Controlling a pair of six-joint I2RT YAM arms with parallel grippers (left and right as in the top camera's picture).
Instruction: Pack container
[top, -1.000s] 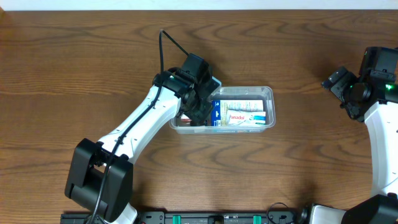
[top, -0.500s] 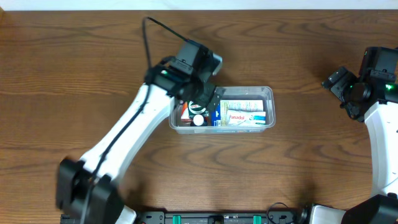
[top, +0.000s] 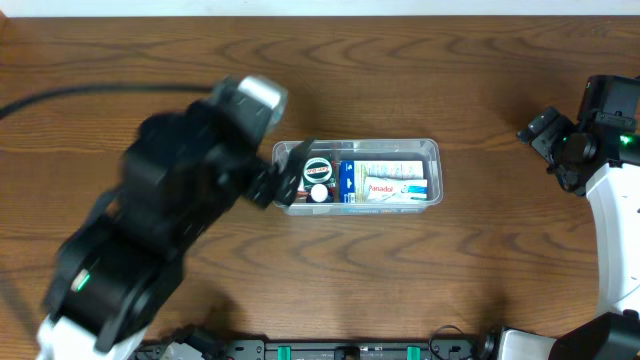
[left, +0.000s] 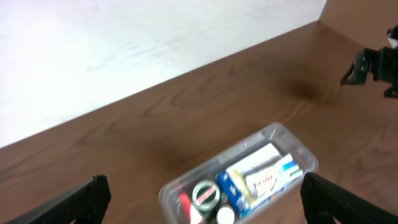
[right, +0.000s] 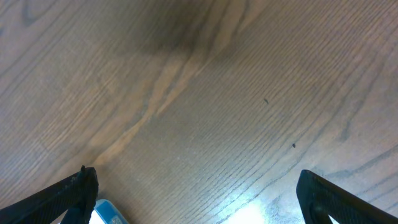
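Observation:
The container (top: 432, 150) is a clear plastic tub in the middle of the wooden table. Inside lie a round green-and-black tin (top: 318, 168), a small white cap (top: 319, 193) and blue-and-white medicine boxes (top: 385, 183). My left gripper (top: 283, 180) hangs blurred, high over the tub's left end. In the left wrist view the left gripper (left: 202, 186) is open and empty, with the container (left: 308, 158) well below it and the tin (left: 205, 194) in its left part. My right gripper (top: 545, 137) stays at the far right. The right wrist view shows the right gripper (right: 198, 183) open over bare wood.
The left arm (top: 150, 250) looms large and blurred over the table's left half. A white wall (left: 124, 50) borders the far table edge. A blue-and-white corner of something (right: 106, 211) peeks in beside the right gripper's left finger.
My left gripper has opened, risen out of the container's left end and drawn back to the left. The round tin now lies uncovered in the tub. The right arm has not moved.

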